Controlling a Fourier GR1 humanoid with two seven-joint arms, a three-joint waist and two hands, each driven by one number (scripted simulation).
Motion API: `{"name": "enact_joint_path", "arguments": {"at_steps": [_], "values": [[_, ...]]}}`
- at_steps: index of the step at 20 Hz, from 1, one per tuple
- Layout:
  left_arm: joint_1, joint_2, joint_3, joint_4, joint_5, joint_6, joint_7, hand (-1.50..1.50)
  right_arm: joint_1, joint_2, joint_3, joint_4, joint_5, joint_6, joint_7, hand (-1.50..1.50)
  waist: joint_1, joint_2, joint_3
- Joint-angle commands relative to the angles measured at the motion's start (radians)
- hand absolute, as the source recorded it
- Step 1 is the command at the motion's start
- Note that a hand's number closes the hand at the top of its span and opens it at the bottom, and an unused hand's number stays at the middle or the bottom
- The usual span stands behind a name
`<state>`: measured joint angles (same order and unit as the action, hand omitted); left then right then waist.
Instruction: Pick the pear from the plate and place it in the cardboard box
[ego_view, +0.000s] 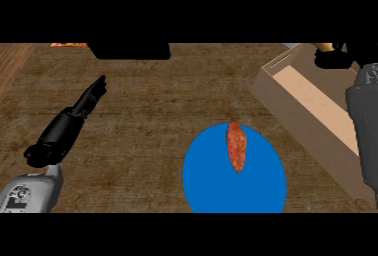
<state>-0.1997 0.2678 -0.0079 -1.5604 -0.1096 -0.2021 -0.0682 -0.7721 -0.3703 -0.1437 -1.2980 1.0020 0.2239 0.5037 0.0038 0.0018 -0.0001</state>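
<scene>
Nearest you, low and left: grey forearm, ending in the left hand (88, 100), black, fingers straight and together, pointing far and slightly right, holding nothing.

Item: plate (214, 190). Round, flat, plain blue, smooth; sits near-centre on the worktop (148, 125), its near edge cut by the view.

Item: sweet potato. Slim, orange-red, mottled, tapered at both ends. Lies on the far half of the plate, long axis running near to far, its far tip at the plate's far rim. The pear is already lifted, held by the right hand above the box.

Item: cardboard box (303, 115). Tan, open-topped, flat pale walls, angled; stands right of the plate, close beside it.

Item: right hand (332, 57). Dark, at the far right above the box; you cannot tell how its fingers are set. Its grey forearm runs down the right edge.

Key relation: pear is held in the right hand, right of the left hand. Judged, the right arm is closer and shares the box's side.

Worktop: brown, coarse woven-looking grain.
</scene>
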Motion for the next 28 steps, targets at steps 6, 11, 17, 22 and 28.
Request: {"name": "enact_joint_path", "arguments": {"at_steps": [6, 11, 17, 22, 28], "values": [[-0.048, -0.026, -0.006, 0.012, -0.021, 0.013, 0.030, 0.00, 0.054, -0.124, -0.064, 0.243, -0.107, 0.182, -0.182, 1.50, 0.003, 0.002, 0.001], [-0.014, -0.017, 0.012, 0.016, -0.006, -0.012, 0.004, 0.00, 0.020, -0.202, -0.088, 0.371, -0.132, 0.298, -0.225, -1.50, 0.008, 0.001, 0.000], [0.000, 0.010, 0.033, -0.008, 0.005, -0.045, -0.008, 0.00, 0.070, -0.173, -0.094, 0.324, -0.217, 0.292, -0.419, -1.50, 0.004, -0.001, 0.000], [-0.012, -0.016, 0.027, 0.018, -0.004, -0.014, 0.014, 0.00, -0.016, -0.071, -0.365, 0.259, -0.463, 0.135, -0.453, -1.50, -0.015, -0.010, 0.003], [-0.008, -0.015, 0.032, 0.025, -0.023, 0.002, -0.005, 0.00, -0.030, -0.062, -0.641, 0.313, -0.690, 0.045, -0.396, -1.50, -0.020, -0.004, 0.001]]}}
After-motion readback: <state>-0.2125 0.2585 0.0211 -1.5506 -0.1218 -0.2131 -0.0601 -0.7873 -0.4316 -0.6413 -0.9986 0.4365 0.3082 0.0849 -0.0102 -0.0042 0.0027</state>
